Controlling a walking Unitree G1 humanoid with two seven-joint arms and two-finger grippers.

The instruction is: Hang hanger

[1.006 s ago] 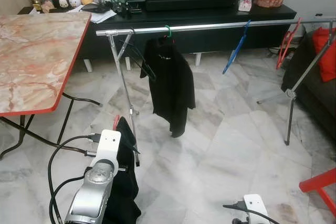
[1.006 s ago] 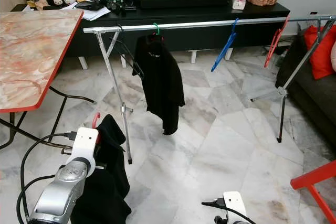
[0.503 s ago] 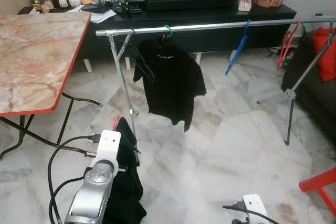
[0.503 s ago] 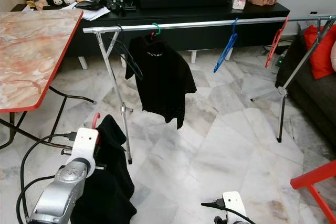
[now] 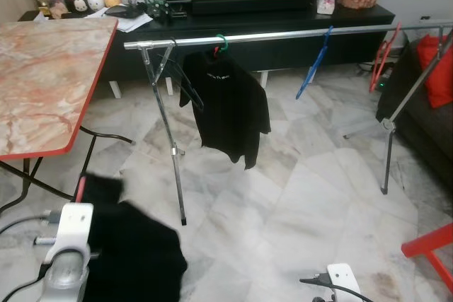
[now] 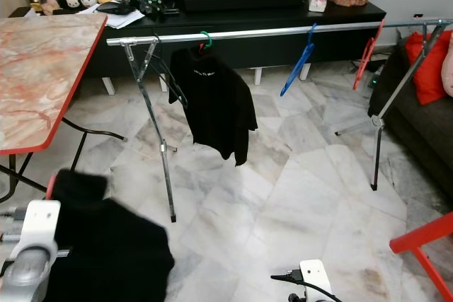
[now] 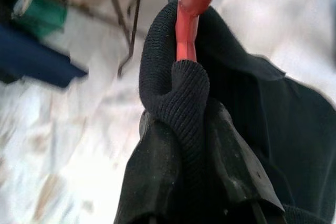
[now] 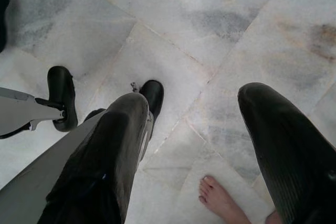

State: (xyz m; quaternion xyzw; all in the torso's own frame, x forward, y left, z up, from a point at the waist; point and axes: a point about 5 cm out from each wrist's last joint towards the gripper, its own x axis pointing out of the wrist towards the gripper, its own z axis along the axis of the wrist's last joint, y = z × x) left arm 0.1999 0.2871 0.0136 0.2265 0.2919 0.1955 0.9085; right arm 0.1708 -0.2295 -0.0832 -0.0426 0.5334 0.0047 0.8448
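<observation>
The left gripper [image 7: 189, 145] is closed on the ribbed collar of a black knitted garment [image 7: 273, 124], and the neck of a red plastic hanger [image 7: 190, 9] is pinched between its two black fingers [image 7: 157, 177] along with the cloth. In the left wrist view the hanger's neck is seen to run straight out from the fingertips, away from the wrist, so its long stem lies in line with the fingers. In the head views this gripper is found low at the near left, with the black garment [image 5: 131, 259] bunched beside the silver forearm [image 5: 67, 259] and a short length of the red hanger [image 5: 80, 190] standing upright just above the cloth.

The right gripper [image 8: 194, 145] is held wide open above the pale marble floor [image 8: 220, 19], nothing being gripped; a person's bare foot [image 8: 220, 198] is seen on the tiles between its fingers.

Farther off, a long silver clothes rail [image 5: 283, 35] is stretched left to right across the room. From it are hung a black T-shirt on a green hanger [image 5: 225, 104], a bare blue hanger [image 5: 315, 68] and a bare red hanger [image 5: 386, 58] to the right. A marble-topped table with a red edge [image 5: 49, 83] is set at the left, and a black television bench [image 5: 255, 22] is placed behind the rail.
</observation>
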